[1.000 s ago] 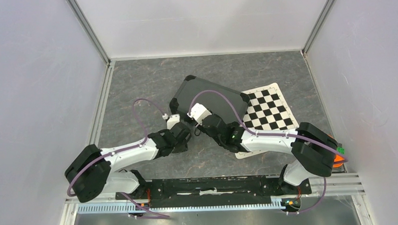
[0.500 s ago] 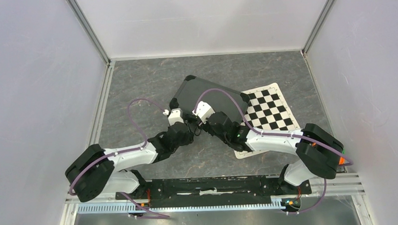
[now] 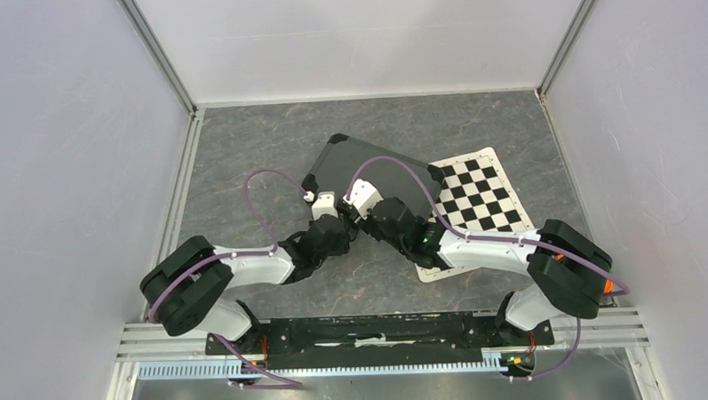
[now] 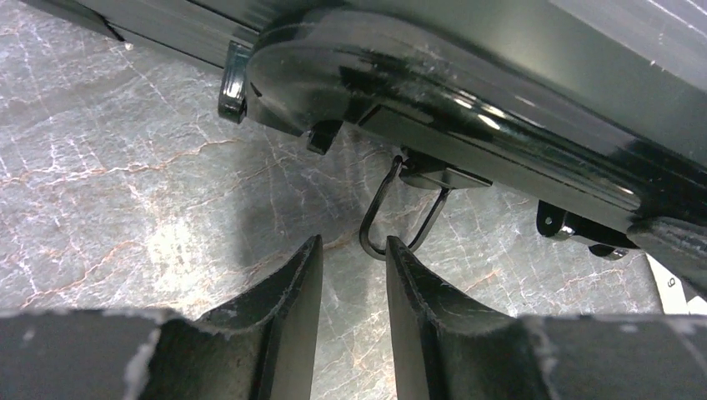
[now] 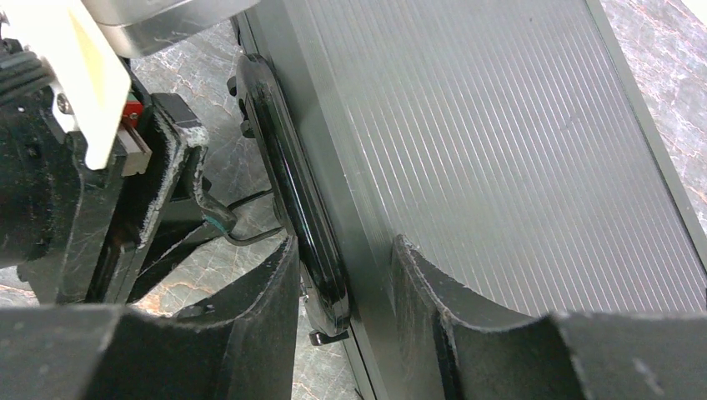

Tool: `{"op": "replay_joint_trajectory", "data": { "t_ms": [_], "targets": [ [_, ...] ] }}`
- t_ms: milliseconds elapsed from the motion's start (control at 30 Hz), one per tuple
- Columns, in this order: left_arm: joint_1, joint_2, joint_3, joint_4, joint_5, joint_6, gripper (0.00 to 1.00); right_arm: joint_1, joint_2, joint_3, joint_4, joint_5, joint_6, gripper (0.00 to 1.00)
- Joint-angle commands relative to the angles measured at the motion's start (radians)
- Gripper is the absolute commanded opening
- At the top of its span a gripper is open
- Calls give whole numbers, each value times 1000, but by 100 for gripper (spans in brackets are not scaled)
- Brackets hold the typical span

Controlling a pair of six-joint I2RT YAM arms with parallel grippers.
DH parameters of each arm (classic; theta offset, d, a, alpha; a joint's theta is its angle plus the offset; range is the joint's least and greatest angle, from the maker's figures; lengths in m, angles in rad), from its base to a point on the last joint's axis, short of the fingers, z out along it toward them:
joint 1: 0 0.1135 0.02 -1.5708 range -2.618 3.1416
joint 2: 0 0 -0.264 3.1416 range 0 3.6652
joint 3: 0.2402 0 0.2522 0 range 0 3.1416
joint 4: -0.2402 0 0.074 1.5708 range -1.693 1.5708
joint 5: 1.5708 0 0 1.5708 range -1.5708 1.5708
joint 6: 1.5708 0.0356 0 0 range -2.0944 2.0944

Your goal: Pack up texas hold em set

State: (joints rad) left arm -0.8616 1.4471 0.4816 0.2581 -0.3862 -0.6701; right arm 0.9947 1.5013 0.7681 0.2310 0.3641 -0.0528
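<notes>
The black case (image 3: 380, 168) of the texas hold em set lies shut on the marble table, ribbed lid (image 5: 500, 125) up. Both grippers meet at its near edge. My right gripper (image 5: 346, 242) straddles that edge, one finger on the lid, the other outside the glossy handle (image 5: 292, 192), shut on them. In the top view the right gripper (image 3: 367, 213) sits beside my left gripper (image 3: 333, 216). The left gripper (image 4: 354, 243) stands open just below the handle (image 4: 400, 67), bare table between its fingers. A wire latch loop (image 4: 400, 208) hangs at its right fingertip.
A black-and-white checkered mat (image 3: 479, 191) lies under the case's right end and the right forearm. An orange object (image 3: 602, 285) shows behind the right arm's shoulder. White walls close in the table on three sides.
My left gripper has swung right and forward, up to the case's near edge beside the right gripper. The right gripper has shifted slightly further onto the case.
</notes>
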Motion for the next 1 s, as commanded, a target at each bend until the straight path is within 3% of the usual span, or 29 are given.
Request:
{"op": "replay_joint_trajectory", "data": {
  "t_ms": [0,633,733,800,967],
  "targets": [
    [-1,21,19,117,-6,63,41,-50,66,-67,-196,35,45,5],
    [25,147,-47,344,39,76,43,-56,53,-83,-179,21,45,5],
    [36,164,-30,314,37,80,42,-57,52,-85,-177,17,45,5],
    [36,185,15,197,-7,69,41,-57,50,-87,-176,13,47,5],
    [36,218,47,106,-57,37,32,-59,46,-90,-173,21,47,6]
  ]
}}
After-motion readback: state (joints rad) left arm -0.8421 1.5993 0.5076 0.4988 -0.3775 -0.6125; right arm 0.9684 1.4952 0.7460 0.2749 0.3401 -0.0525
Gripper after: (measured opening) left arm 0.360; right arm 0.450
